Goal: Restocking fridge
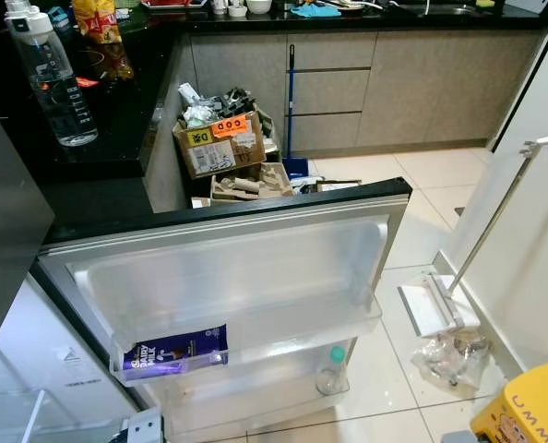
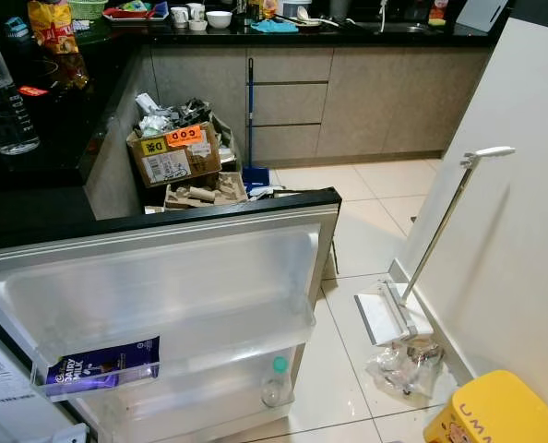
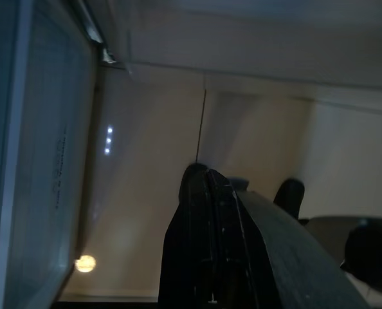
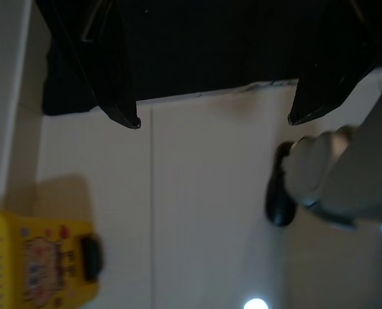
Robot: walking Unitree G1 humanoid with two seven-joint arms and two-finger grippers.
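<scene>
The fridge door (image 1: 228, 277) stands wide open before me, its inner shelves facing me. A purple chocolate pack (image 1: 174, 353) lies in the middle door shelf, and a clear bottle with a green cap (image 1: 332, 371) stands in the lowest one. On the black counter (image 1: 99, 148) stand a large clear water bottle (image 1: 54, 78) and a yellow snack bag (image 1: 97, 20). My right gripper (image 4: 213, 121) hangs open over floor tiles, holding nothing. In the dim left wrist view, my left gripper (image 3: 200, 177) has its fingers pressed together, beside the fridge's side.
Cardboard boxes of rubbish (image 1: 220, 143) and a blue broom (image 1: 291, 111) stand beyond the door. A white flat mop (image 1: 440, 305) leans on the right wall by a crumpled plastic bag (image 1: 449, 355). A yellow stool (image 1: 528, 406) sits at the right front.
</scene>
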